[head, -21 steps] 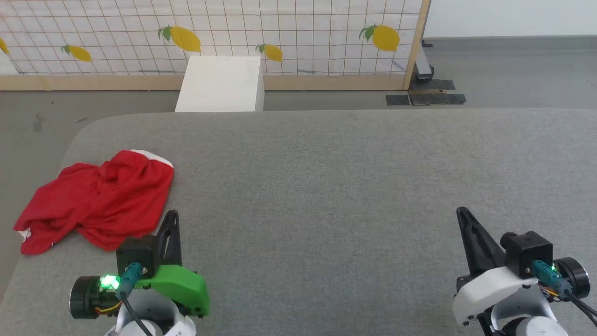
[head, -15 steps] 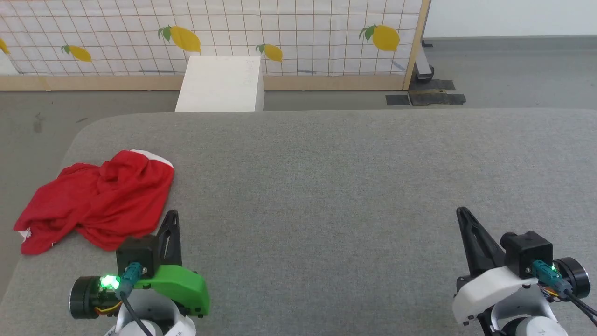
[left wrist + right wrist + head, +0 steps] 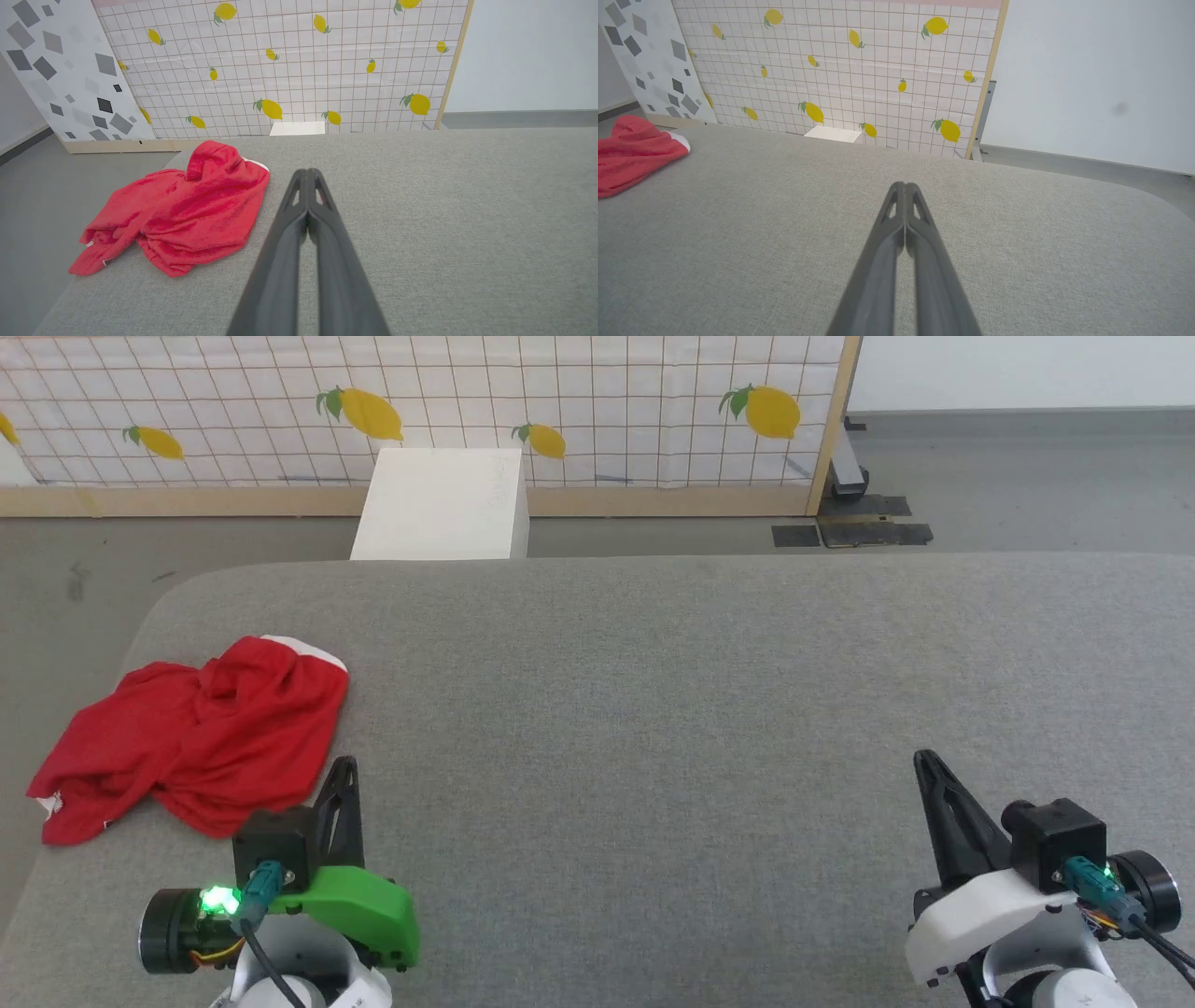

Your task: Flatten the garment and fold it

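Observation:
The garment (image 3: pixel 196 737) is a crumpled red heap with a bit of white trim, lying near the left edge of the grey padded table (image 3: pixel 653 709). It also lies left of centre in the left wrist view as a garment (image 3: pixel 182 210), and at the far left of the right wrist view as a garment (image 3: pixel 630 156). My left gripper (image 3: pixel 344 767) is shut and empty, just right of the heap's near edge without touching it. The left gripper (image 3: pixel 308 171) has its fingers pressed together. Far off at the lower right, my right gripper (image 3: pixel 924 758) is shut and empty, as the right gripper (image 3: pixel 905 185) confirms.
The table's left edge (image 3: pixel 84 728) runs right beside the garment, with grey floor (image 3: pixel 56 579) below. A white box (image 3: pixel 439 504) stands beyond the far edge, before a lemon-print gridded panel (image 3: pixel 560 401). Bare grey table spreads between the two grippers.

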